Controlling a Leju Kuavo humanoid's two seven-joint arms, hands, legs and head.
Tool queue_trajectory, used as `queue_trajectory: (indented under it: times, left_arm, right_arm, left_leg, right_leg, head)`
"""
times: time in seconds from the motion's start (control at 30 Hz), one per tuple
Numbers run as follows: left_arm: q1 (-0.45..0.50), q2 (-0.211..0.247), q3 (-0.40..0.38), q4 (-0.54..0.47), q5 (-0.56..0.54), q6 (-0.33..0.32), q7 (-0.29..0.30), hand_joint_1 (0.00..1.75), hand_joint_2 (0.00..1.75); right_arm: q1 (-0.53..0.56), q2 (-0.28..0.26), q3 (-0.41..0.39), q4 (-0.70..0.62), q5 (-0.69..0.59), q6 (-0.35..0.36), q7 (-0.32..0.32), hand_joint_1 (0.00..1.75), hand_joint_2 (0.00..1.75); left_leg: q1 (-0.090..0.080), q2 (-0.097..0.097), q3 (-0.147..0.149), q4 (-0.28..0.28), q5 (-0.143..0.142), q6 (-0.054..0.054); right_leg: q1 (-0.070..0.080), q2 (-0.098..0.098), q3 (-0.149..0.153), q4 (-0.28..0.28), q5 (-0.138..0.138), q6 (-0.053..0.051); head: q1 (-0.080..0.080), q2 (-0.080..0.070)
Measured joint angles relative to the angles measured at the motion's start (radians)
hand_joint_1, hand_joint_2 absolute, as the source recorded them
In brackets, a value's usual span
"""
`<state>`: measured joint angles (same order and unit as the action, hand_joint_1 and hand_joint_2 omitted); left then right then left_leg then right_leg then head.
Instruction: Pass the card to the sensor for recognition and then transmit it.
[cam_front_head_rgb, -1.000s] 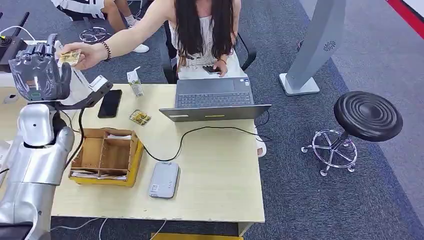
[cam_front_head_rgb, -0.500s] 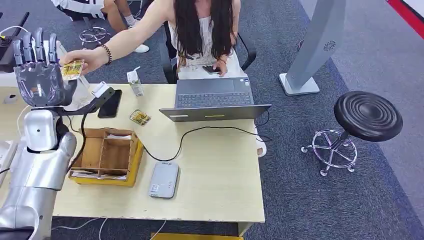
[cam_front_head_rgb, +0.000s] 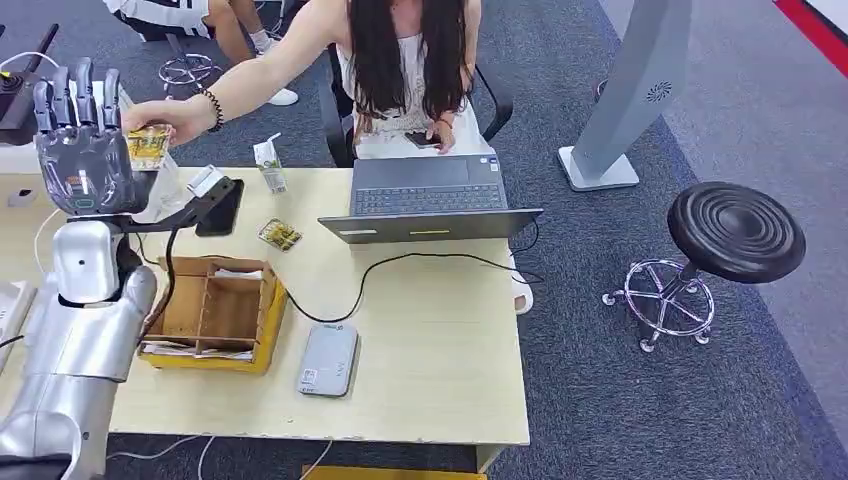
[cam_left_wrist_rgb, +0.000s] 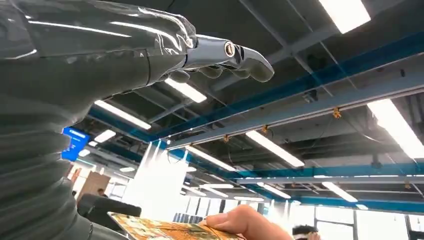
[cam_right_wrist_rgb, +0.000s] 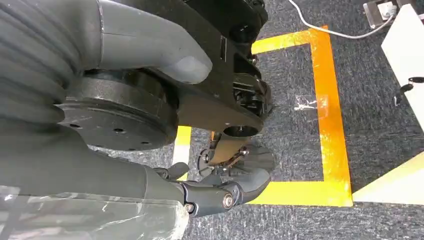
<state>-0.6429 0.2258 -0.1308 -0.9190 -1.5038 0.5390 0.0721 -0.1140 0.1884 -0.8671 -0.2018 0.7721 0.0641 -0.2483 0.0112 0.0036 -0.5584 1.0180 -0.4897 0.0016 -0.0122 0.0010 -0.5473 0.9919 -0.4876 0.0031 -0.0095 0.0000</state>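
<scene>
My left hand (cam_front_head_rgb: 85, 150) is raised at the table's far left, fingers straight up and apart, holding nothing. Just beside it a person's hand (cam_front_head_rgb: 172, 115) pinches the yellow patterned card (cam_front_head_rgb: 147, 146); the card touches none of my fingers. In the left wrist view the card (cam_left_wrist_rgb: 165, 230) lies under the person's fingertip (cam_left_wrist_rgb: 245, 222), apart from my outstretched fingers (cam_left_wrist_rgb: 230, 52). My left wrist's camera, a small white-topped head on a black arm, sits right below the card. My right hand (cam_right_wrist_rgb: 220, 192) hangs over the floor with nothing in it.
On the table (cam_front_head_rgb: 430, 340) are a wooden divided box (cam_front_head_rgb: 205, 305) on a yellow base, a grey flat device (cam_front_head_rgb: 328, 360), a second card (cam_front_head_rgb: 280, 235), a small carton (cam_front_head_rgb: 268, 165) and an open laptop (cam_front_head_rgb: 430, 195) with its cable. A black stool (cam_front_head_rgb: 735, 230) stands to the right.
My left hand's fingers are still open. The card stays in the person's hand, which has dropped slightly toward my left wrist's camera.
</scene>
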Motion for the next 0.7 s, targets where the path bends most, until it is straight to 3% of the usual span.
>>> queue_trajectory:
  times: [0.7]
  left_arm:
    - [-0.002,-0.017,-0.002,0.0,0.017,-0.021,-0.027,1.75,1.75]
  right_arm:
    - [0.0,0.0,0.0,0.0,0.0,0.0,0.003,0.0,1.75]
  left_leg:
    - [0.0,0.0,0.0,0.0,0.0,0.0]
  right_leg:
    - [0.0,0.0,0.0,0.0,0.0,0.0]
  head:
    - [0.0,0.0]
